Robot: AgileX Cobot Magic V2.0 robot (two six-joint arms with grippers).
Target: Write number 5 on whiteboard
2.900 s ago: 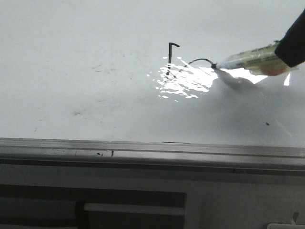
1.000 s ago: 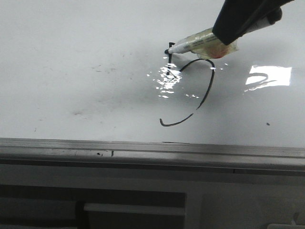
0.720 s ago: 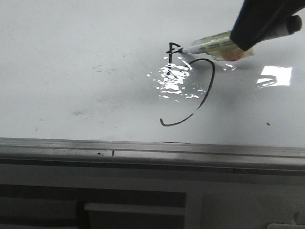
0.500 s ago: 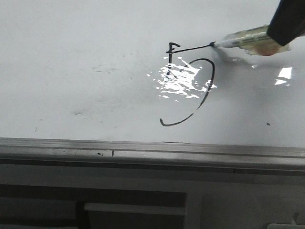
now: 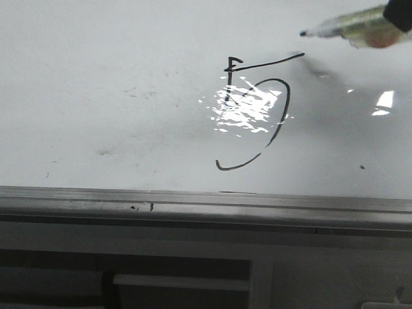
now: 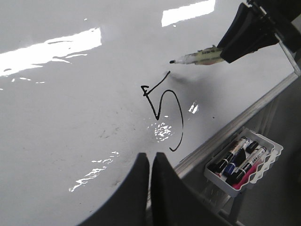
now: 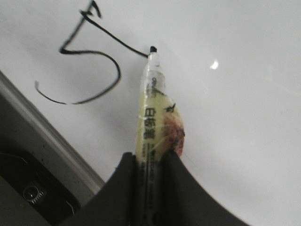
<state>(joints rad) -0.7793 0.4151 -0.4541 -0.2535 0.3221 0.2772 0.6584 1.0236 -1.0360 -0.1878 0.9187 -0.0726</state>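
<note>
Starting at our left, our left gripper [image 6: 150, 162] hangs over the near part of the whiteboard [image 5: 96, 96], its two dark fingers pressed together with nothing between them. It appears only in the left wrist view; the front view does not show it. Further right, the number 5 [image 5: 254, 109] stands in thin black line near the middle of the board, above the grey rail [image 5: 193, 203], its slanted top bar running up toward the right and a bright glare patch lying across its belly. Off the bar's right end, our marker [image 5: 351, 26] points its black tip leftward, and the tip's shadow lies apart from it on the board. At the far right, our right gripper [image 7: 149, 162] reaches in from the upper right corner, fingers clamped on the marker's barrel. A white tray [image 6: 244, 162] of markers sits below the board's edge.
</note>
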